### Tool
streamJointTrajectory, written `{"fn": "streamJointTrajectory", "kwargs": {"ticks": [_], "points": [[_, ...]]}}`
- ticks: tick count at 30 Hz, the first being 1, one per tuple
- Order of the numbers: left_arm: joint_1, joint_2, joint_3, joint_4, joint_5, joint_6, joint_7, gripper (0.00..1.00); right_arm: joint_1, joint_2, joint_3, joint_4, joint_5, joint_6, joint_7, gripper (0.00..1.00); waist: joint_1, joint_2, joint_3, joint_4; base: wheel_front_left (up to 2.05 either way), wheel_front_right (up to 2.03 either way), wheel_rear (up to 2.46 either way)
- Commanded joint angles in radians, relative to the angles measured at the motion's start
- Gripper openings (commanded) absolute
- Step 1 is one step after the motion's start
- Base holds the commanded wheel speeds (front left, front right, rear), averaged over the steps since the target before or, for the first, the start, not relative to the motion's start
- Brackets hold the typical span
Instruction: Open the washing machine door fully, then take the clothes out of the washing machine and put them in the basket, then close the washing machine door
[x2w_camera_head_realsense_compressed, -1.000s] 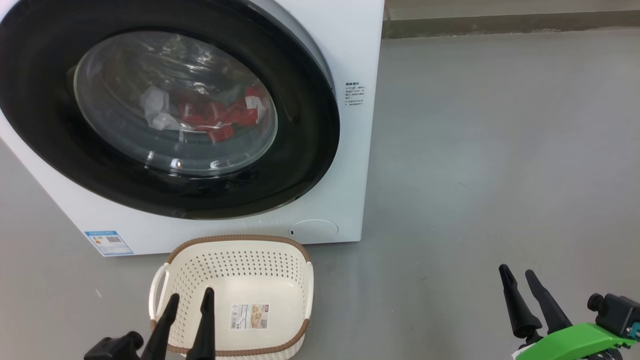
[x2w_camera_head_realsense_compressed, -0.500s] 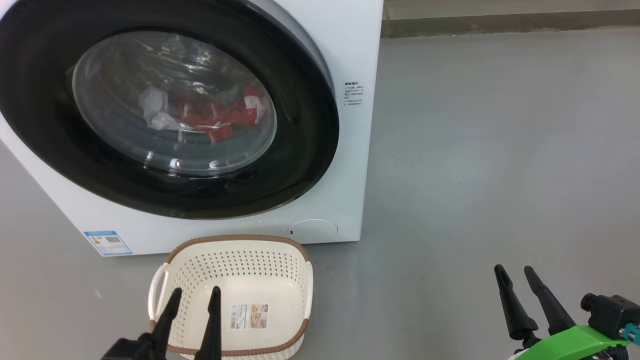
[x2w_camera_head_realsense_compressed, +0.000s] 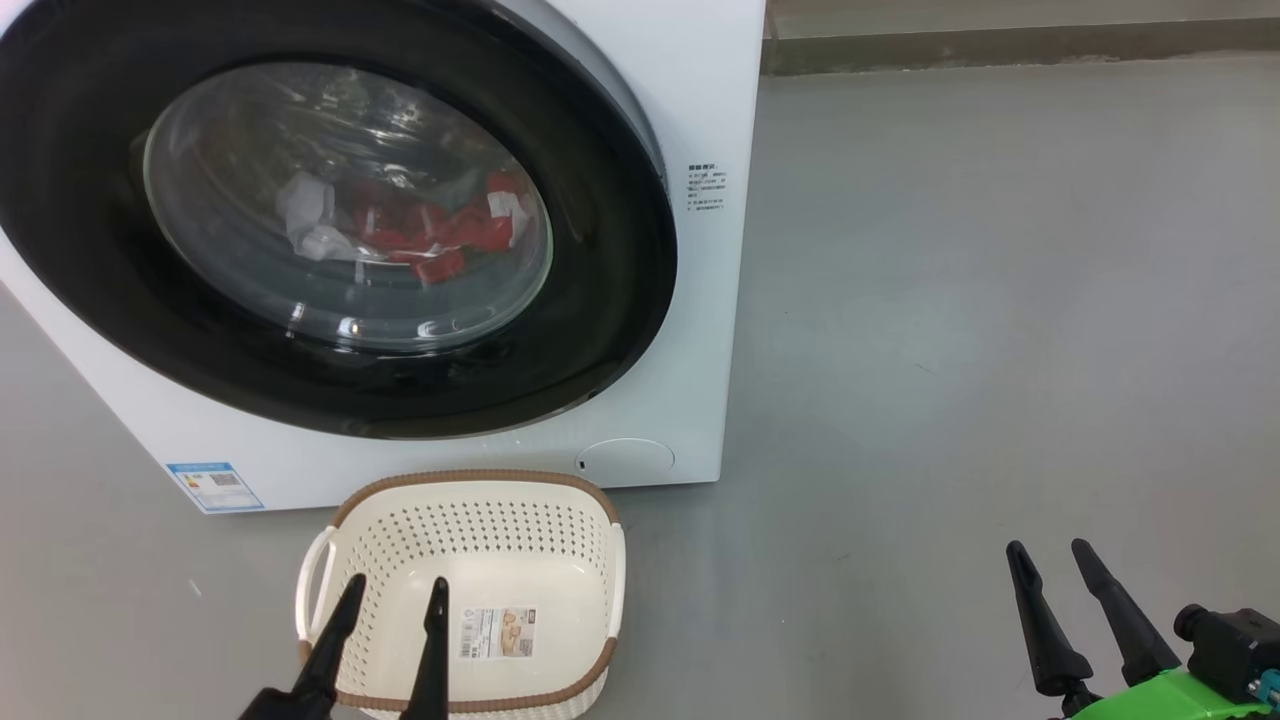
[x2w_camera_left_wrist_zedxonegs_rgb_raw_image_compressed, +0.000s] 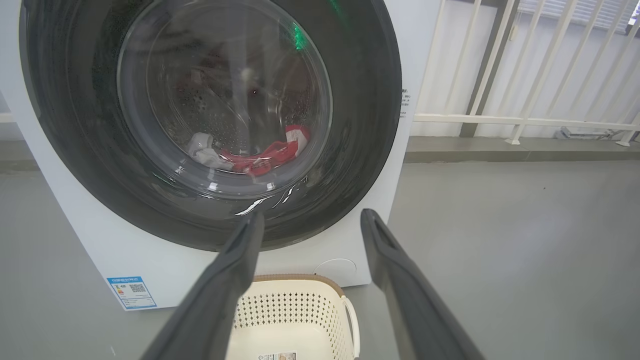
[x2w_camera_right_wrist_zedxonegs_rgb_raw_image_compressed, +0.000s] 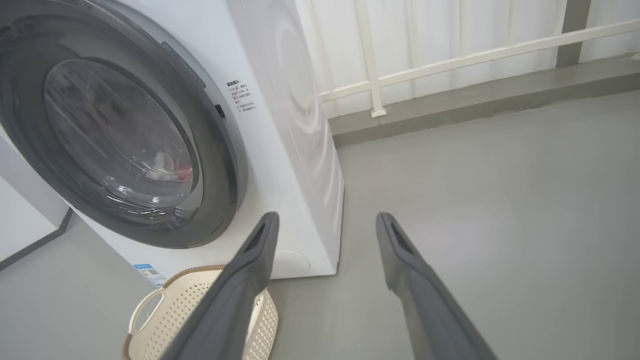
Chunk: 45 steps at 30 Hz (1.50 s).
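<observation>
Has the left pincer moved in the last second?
Yes: the left pincer has slid rightward, closer to the paper label inside the basket.

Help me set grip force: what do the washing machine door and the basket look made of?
Washing machine door: glossy black rim, likely plastic, showing soft reflections; bulging clear window, probably glass, with sharp highlights. Basket: matte cream plastic, judging by moulded perforations; its brown woven-look rim seems moulded plastic too.

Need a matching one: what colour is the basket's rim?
Basket rim is brown; clearest in head view.

Laundry corner — washing machine (x2w_camera_head_realsense_compressed: 700, 320), grey floor (x2w_camera_head_realsense_compressed: 1000, 300), white railing (x2w_camera_left_wrist_zedxonegs_rgb_raw_image_compressed: 525, 120) behind.
</observation>
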<state>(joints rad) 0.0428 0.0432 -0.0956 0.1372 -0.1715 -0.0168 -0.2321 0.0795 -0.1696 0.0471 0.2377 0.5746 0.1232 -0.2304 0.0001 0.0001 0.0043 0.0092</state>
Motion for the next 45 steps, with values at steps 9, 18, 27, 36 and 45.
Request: {"fn": "streamJointTrajectory", "kwargs": {"ticks": [9, 18, 27, 36, 45], "points": [[-0.008, 0.007, 0.044, -0.019, 0.053, 0.007, -0.030, 1.00, 0.017, -0.019, -0.004, -0.030, -0.059, 0.008, -0.031, 1.00, -0.0001, -0.0001, -0.001, 0.001, 0.00, 0.00, 0.00], [-0.005, 0.007, 0.052, 0.028, 0.012, 0.013, -0.030, 1.00, 0.028, -0.017, -0.022, -0.016, -0.043, 0.008, -0.031, 1.00, -0.0001, -0.0001, -0.005, 0.003, 0.00, 0.00, 0.00], [-0.009, 0.007, 0.056, 0.044, -0.004, 0.018, -0.030, 1.00, 0.030, -0.014, -0.028, -0.014, -0.044, 0.008, -0.031, 1.00, -0.0001, -0.0001, -0.005, 0.002, 0.00, 0.00, 0.00], [-0.010, 0.007, 0.047, 0.041, -0.009, 0.023, -0.030, 1.00, 0.022, -0.008, -0.024, -0.027, -0.034, 0.008, -0.031, 1.00, -0.0001, -0.0001, -0.003, 0.004, 0.00, 0.00, 0.00], [-0.027, 0.007, 0.029, 0.034, -0.017, 0.030, -0.030, 1.00, -0.069, -0.010, 0.023, -0.089, 0.061, 0.008, -0.031, 0.00, -0.0001, -0.0001, 0.026, 0.010, 0.00, 0.00, 0.00]]}}
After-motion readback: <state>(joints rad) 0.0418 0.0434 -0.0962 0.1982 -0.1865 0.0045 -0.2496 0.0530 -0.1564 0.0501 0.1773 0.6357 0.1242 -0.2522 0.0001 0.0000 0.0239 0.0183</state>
